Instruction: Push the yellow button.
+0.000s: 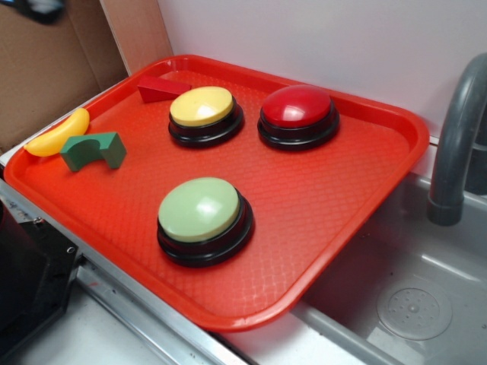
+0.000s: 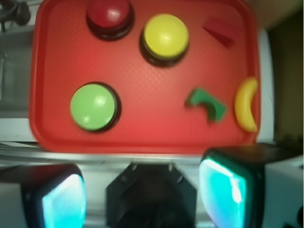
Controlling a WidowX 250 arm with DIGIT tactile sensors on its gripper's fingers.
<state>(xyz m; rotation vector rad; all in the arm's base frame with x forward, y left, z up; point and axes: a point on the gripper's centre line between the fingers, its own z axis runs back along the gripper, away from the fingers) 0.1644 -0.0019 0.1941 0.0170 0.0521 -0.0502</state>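
step: approach, nothing pressed yet | yellow button [image 1: 202, 106] at tray [image 1: 319, 228] far side, left of red button [image 1: 297, 106] | gripper [image 2: 142, 192] high, short of tray, fingers [image 2: 223, 187] spread | advice: centre over dome, avoid green button [image 1: 199, 209], descend straight

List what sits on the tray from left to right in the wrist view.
Green button → red button → yellow button → green block → red wedge → banana.
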